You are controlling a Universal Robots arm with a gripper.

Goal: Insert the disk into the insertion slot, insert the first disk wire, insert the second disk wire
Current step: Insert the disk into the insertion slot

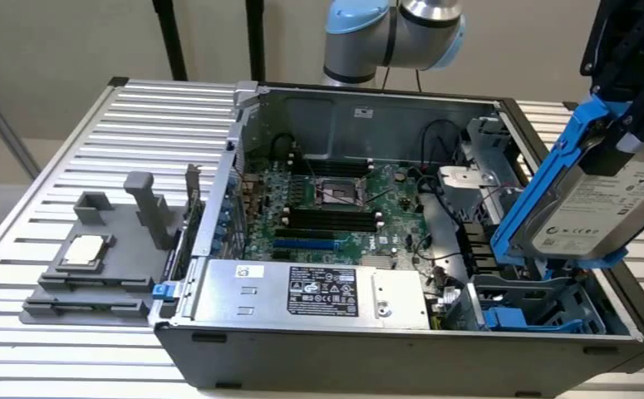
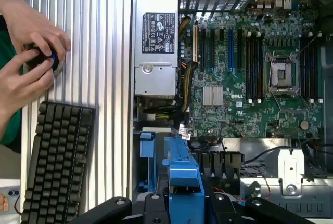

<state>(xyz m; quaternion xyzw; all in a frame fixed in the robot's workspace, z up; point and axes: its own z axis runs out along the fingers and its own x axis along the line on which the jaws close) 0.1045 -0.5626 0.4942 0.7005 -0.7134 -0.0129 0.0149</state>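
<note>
Gripper (image 2: 186,206) jaws part-closed, clamped on the disk (image 1: 601,204) by its blue frame (image 1: 543,179), holding it tilted on edge just above the insertion slot (image 1: 533,301), presumably to line up with the blue rails (image 1: 510,320), not yet seated

The hand (image 1: 629,116) grips the disk (image 1: 601,212) by its blue frame. The disk is steeply tilted over the insertion slot (image 1: 534,306), at the exterior view's right of the open case (image 1: 410,359).
</note>
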